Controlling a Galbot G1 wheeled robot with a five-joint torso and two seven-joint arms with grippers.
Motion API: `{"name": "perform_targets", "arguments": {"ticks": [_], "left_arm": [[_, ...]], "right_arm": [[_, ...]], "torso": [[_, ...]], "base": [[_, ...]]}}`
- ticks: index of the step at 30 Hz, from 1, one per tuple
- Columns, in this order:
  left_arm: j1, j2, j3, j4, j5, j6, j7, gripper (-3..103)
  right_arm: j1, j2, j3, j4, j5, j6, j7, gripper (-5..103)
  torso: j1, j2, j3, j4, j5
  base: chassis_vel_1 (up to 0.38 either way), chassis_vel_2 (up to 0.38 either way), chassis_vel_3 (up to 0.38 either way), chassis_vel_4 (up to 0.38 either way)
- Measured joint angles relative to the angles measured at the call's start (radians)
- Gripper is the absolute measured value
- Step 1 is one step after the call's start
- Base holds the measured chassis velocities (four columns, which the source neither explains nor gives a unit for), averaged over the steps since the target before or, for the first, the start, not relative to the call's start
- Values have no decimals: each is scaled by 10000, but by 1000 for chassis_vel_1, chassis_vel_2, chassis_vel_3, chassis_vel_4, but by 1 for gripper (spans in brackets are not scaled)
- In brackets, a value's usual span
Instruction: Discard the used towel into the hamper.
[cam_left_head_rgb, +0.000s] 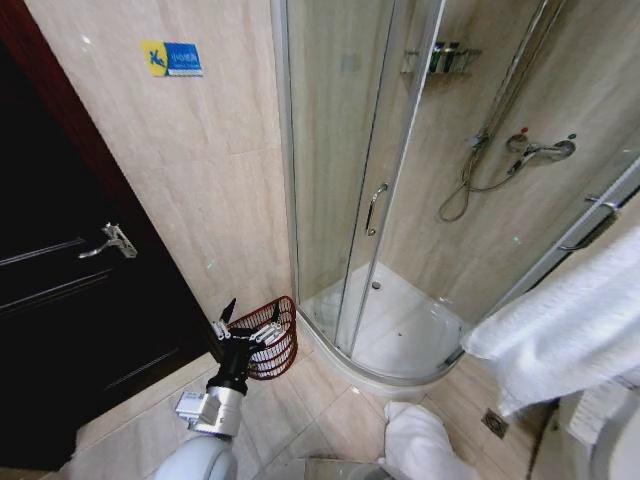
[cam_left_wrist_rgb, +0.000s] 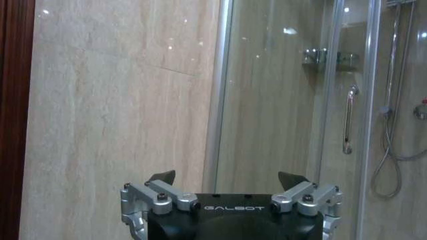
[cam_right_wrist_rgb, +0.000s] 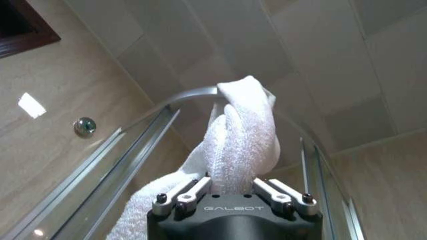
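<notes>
My right gripper is clamped on the towel; in the right wrist view the white terry cloth bunches up between the fingers and stands tall ahead of them, its long axis running straight out from the palm, with the curved top rail of the shower enclosure behind it. The camera on that wrist looks up at the ceiling, so I judge the arm is raised with the fingers pointing upward.

From the head view a broad fold of white towel hangs across the right side, well above the floor, and a second heap of white cloth lies on the tiles below it.

The hamper sits on the floor in the corner between the tiled wall and the glass, low and to my left. So the towel is high on the right, and the drop point lies across and down from it.

My left gripper is held well above the hamper, fingers spread, nothing in them; it is the nearer arm, but the load is on the right.
</notes>
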Motion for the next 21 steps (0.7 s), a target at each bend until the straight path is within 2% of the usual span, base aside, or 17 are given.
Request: {"name": "perform_targets", "arguments": {"ticks": [12,15,17,18,19,21], "left_arm": [[0,0,0,-1,0,0,0,100],[0,0,0,0,0,0,0,100],[0,0,0,0,0,0,0,100],[0,0,0,0,0,0,0,100],[0,0,0,0,0,0,0,100],[0,0,0,0,0,0,0,100]], "right_arm": [[-26,583,-1047,-561,-793,909,-126,12],[-48,889,-1492,-959,-1172,1492,-201,12],[-48,889,-1492,-959,-1172,1492,-201,12],[-51,994,-1605,-1150,-1369,1776,-219,12],[-111,1340,-1933,-1522,-1703,2420,-231,12],[-138,1441,-2001,-1625,-1768,2575,-244,12]], "torso": [[0,0,0,0,0],[0,0,0,0,0],[0,0,0,0,0],[0,0,0,0,-1],[0,0,0,0,-1],[0,0,0,1,-2]], "base": [[0,0,0,0],[0,0,0,0],[0,0,0,0],[0,0,0,0],[0,0,0,0],[0,0,0,0]]}}
